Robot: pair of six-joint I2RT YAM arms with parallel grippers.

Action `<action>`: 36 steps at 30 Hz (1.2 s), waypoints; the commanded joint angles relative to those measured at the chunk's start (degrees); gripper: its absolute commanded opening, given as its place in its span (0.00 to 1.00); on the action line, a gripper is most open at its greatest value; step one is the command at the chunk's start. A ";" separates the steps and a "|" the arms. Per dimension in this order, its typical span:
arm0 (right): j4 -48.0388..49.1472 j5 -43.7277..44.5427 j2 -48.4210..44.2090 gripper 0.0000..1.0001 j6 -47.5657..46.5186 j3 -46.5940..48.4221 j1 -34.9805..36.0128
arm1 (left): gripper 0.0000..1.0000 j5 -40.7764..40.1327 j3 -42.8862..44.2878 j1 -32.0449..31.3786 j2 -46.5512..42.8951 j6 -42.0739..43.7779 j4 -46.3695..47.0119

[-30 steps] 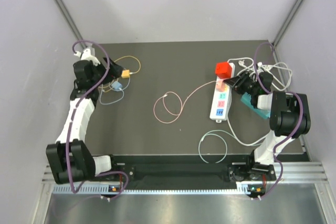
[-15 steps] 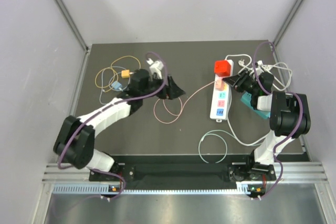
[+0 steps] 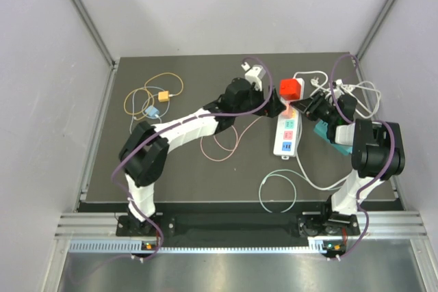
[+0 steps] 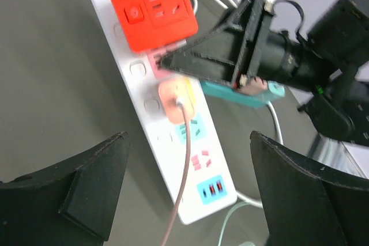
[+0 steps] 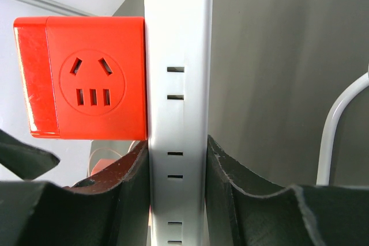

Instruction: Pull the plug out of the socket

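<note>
Dark grey table (image 3: 219, 182) carries a tangle of thin orange and blue leads (image 3: 147, 98) at the far left. A pink cable (image 3: 217, 140) loops rightward to the pink plug (image 4: 177, 97) — seated in the white socket strip (image 3: 286, 143), on the near side of a red adapter cube (image 3: 291, 89). The left claw (image 4: 187, 142) hangs above the plug, fingers wide apart, touching nothing. From the right, the right claw (image 5: 177, 165) is clamped on the strip's front and back — white cords (image 3: 359, 90) pile up behind it.
</note>
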 commanded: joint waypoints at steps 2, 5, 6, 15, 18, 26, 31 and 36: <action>7.59 -1.63 -1.01 0.00 1.73 1.04 -0.48 | 0.88 -7.55 8.46 -2.55 5.16 0.88 -6.13; 7.67 -1.63 -0.75 0.00 2.08 0.95 -0.56 | 0.86 -10.89 13.55 -3.79 8.85 1.05 -10.95; 7.94 -1.63 -0.75 0.00 2.26 1.04 -0.48 | 0.85 -10.81 14.52 -4.05 10.08 1.32 -11.41; 8.38 -1.81 -0.58 0.00 2.70 1.04 -0.39 | 0.75 -15.02 22.26 -6.07 16.23 1.14 -15.80; 8.47 -1.81 -0.58 0.00 2.87 0.95 -0.48 | 0.69 -17.65 24.80 -6.51 17.99 1.05 -18.43; 8.38 -1.72 -0.75 0.00 2.87 0.86 -0.30 | 0.46 -21.70 27.89 -7.22 20.98 1.14 -20.03; 8.38 -1.63 -0.93 0.00 2.70 0.86 -0.13 | 0.37 -22.93 29.56 -7.22 22.30 0.70 -19.94; 8.20 -1.54 -1.01 0.00 2.52 0.95 -0.12 | 0.00 -23.46 31.14 -7.30 22.92 -0.44 -20.20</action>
